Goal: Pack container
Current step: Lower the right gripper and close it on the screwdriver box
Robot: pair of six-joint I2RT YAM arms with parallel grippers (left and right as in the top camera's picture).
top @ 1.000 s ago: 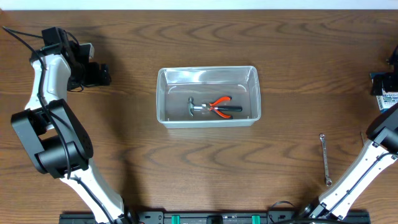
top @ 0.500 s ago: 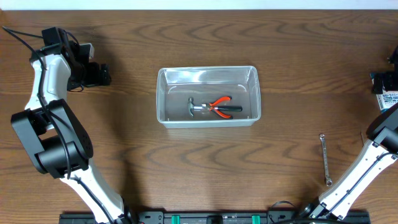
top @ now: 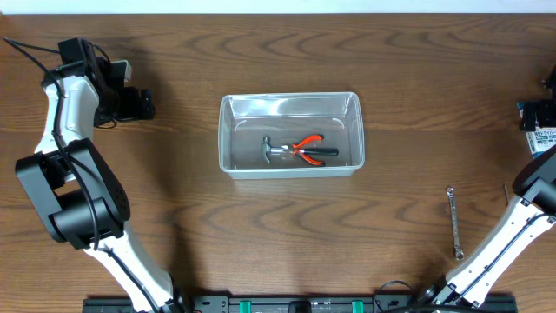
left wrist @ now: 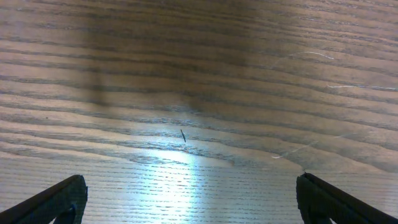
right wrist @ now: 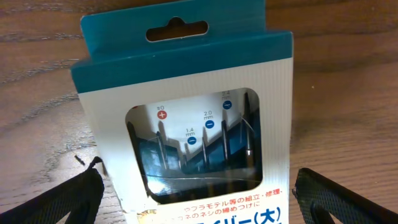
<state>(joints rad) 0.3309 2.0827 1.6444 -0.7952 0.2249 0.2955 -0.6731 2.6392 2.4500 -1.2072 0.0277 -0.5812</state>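
Overhead view: the container (top: 291,102) sits at the centre of the desk (top: 400,52), long side running left to right. It holds a pair of red-handled pliers (top: 310,148) and a small metal hammer-like item (top: 270,149), both lying on the container floor in its front half and touching each other. A slim metal wrench (top: 454,223) lies on the desk well apart from the container, toward the front right. A blue-and-white box (top: 540,127) lies at the far right edge of the desk.

The left tool (top: 139,105) is at the far left of the desk, well apart from the container. Left wrist view: its fingers (left wrist: 53,200) stand wide apart with only bare wood grain between them; the tool grips nothing.

Right wrist view: the right tool (right wrist: 198,180) is spread wide, with the box, which shows small screwdrivers (right wrist: 205,143) behind a clear window, lying between its fingers (right wrist: 68,199). Contact between fingers and box cannot be determined.
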